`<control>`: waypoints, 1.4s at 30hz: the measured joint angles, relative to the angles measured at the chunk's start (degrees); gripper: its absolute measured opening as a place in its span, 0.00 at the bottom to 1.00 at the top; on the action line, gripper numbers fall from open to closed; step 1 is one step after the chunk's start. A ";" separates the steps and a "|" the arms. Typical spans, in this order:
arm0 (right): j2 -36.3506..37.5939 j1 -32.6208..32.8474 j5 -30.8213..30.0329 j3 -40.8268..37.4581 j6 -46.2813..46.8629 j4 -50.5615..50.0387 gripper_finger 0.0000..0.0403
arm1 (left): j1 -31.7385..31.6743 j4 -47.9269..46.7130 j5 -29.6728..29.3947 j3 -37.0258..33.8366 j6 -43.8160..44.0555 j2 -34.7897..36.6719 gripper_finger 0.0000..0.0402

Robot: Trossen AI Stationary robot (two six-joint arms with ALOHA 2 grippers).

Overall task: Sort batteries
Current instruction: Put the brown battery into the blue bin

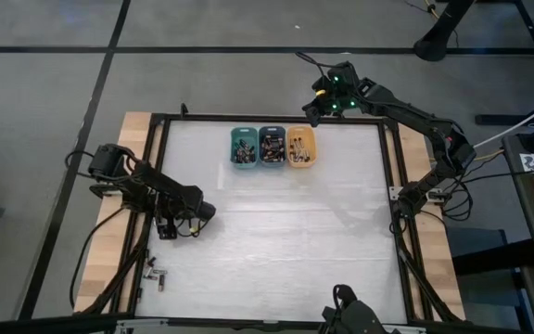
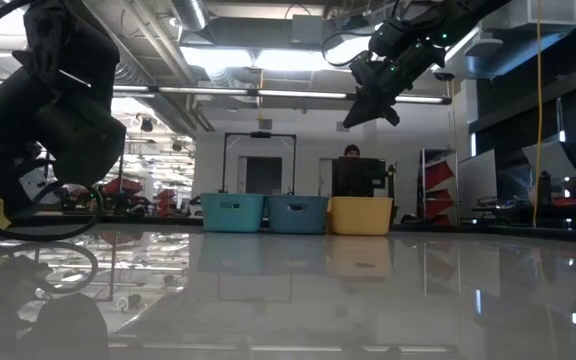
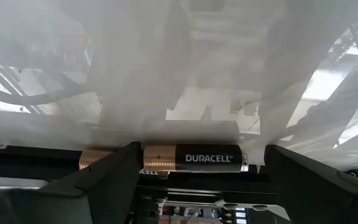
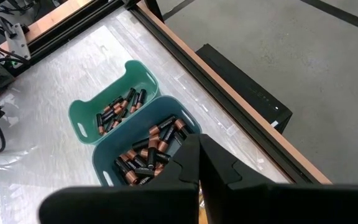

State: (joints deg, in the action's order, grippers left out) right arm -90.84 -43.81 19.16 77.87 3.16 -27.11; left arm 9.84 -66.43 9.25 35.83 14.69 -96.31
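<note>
Battery (image 3: 191,158) lies crosswise between the spread fingers of the left gripper (image 3: 194,180) (right gripper (image 4: 197,168), pressed together, hangs above the bins (image 4: 114,165)).

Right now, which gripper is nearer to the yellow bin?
The right gripper. It is shut and hovers just beyond the yellow bin, near the table's far edge. The left gripper is far away, low at the table's left side.
</note>
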 joint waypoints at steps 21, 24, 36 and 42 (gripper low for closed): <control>-0.03 0.00 0.00 0.00 -0.24 0.02 0.00 | 0.05 0.02 -0.21 -0.09 2.02 -0.02 0.61; -0.03 0.00 0.00 0.00 -0.24 0.02 0.00 | 0.05 -0.16 -0.27 -0.07 2.28 -0.02 0.57; -0.03 0.00 0.00 0.00 -0.24 0.02 0.00 | 0.05 -1.31 -2.81 3.59 5.06 2.11 0.56; -0.03 0.00 0.00 0.00 -0.15 -0.01 0.00 | -1.16 -4.97 -6.11 8.65 5.03 3.26 0.56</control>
State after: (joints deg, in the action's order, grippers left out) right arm -90.87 -43.81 19.16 77.87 3.01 -27.12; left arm 8.68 -71.40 3.14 44.48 19.72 -93.06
